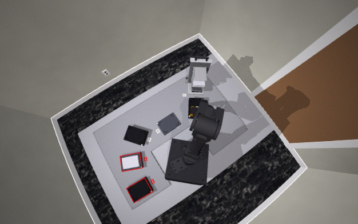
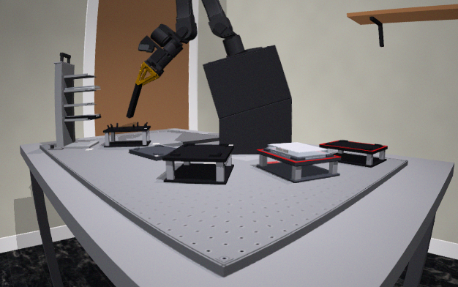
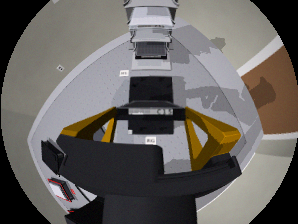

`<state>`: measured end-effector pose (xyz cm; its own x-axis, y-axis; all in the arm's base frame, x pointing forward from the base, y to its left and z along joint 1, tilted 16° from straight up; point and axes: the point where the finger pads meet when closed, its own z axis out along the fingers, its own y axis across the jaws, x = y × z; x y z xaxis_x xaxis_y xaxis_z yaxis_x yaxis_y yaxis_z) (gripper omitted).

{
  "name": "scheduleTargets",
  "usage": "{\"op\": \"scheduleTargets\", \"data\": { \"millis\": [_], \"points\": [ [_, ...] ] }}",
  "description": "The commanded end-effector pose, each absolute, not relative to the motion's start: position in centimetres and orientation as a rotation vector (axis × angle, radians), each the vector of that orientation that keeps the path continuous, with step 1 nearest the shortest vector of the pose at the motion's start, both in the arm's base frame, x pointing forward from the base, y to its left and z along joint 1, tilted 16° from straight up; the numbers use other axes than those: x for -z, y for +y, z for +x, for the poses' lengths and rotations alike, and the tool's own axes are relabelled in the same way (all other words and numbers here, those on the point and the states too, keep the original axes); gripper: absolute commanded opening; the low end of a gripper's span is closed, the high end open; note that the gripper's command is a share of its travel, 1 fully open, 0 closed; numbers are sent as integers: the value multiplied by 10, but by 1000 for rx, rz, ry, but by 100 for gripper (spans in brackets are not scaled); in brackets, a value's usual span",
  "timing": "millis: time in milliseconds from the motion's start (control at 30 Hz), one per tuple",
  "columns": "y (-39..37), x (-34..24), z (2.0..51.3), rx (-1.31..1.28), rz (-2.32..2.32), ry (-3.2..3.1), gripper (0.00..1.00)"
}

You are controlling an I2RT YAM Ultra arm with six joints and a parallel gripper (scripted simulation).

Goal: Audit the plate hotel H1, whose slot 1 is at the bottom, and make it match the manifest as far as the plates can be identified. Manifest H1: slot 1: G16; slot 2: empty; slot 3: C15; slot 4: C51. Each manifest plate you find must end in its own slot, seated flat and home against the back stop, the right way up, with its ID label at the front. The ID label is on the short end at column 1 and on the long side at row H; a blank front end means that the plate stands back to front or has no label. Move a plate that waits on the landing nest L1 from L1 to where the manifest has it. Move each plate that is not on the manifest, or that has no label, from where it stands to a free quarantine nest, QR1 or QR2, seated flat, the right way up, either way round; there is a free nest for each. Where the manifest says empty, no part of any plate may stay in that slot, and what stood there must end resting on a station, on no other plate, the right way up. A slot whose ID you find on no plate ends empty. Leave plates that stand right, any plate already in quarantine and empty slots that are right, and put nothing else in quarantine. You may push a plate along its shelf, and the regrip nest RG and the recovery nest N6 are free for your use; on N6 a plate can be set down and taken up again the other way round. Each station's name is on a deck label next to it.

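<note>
My gripper [image 2: 138, 84] [image 3: 150, 114] is shut on a black plate [image 2: 134, 100] [image 3: 165, 111] by its sides. The plate points steeply down, above the RG nest. Its end label, facing the wrist camera, reads C15. The black RG nest [image 2: 126, 129] [image 3: 151, 89] has small upright pins. Hotel H1 [image 1: 197, 63] [image 2: 64, 102] [image 3: 151, 64] has a dark plate [image 2: 85, 117] [image 3: 151, 49] low down and something pale [image 2: 82, 87] on the third shelf; I cannot read their IDs. A white plate [image 1: 130, 162] [image 2: 300, 148] [image 3: 61, 190] lies on one red-rimmed nest.
The other red-rimmed nest [image 1: 140, 189] [image 2: 353, 146] bears no plate. A raised black nest [image 1: 136, 135] [image 2: 199, 155] and a low dark grey pad [image 1: 169, 123] [image 2: 148, 152] show no plate. Their deck labels are too small to read. The arm's base [image 2: 252, 110] stands behind them.
</note>
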<state>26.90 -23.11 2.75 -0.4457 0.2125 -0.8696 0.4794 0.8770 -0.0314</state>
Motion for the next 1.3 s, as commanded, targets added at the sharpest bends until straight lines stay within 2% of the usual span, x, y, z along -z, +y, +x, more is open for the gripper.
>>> {"op": "scheduleTargets", "data": {
  "millis": [0, 1267],
  "points": [
    [-233, -32, 271, 348, 492, 2022, 86],
    [-236, -16, 274, 348, 492, 2022, 86]
  ]
}}
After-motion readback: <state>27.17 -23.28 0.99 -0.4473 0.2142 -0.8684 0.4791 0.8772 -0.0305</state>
